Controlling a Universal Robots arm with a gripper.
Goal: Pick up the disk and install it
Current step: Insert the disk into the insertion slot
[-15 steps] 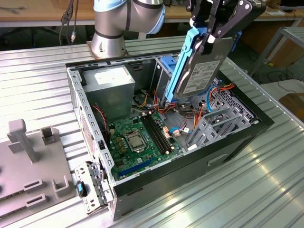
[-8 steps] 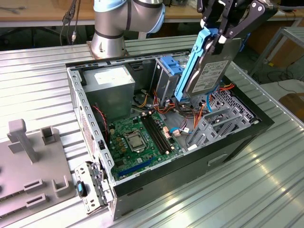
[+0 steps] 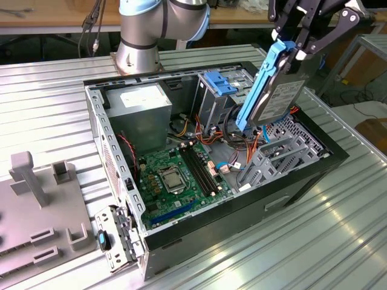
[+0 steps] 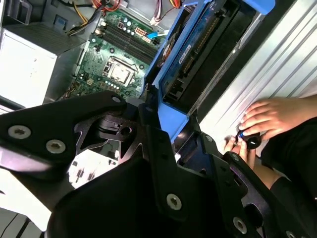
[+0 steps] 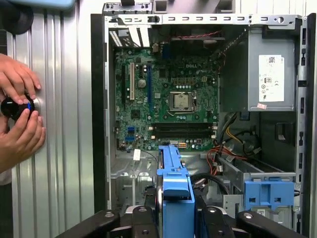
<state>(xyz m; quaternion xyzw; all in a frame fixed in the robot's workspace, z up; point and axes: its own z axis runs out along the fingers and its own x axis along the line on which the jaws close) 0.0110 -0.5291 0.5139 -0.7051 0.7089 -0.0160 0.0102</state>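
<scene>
Since the disk (image 3: pixel 279 96) seems meant for the drive bay (image 3: pixel 275 151) beneath, the gripper (image 3: pixel 294 51) pinches its top end, tilted, in the exterior view's upper right.

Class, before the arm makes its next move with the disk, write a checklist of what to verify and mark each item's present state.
1. Grip: ok, the hand is shut on the disk at its upper end.
2. Seating: not ok, the disk hangs tilted over the case.
3. Access: ok, case open, motherboard exposed.
4. Path: cannot tell whether the cables under the disk are clear.
5. Bystander: ok, a person has both hands on the table beside the case.
</scene>
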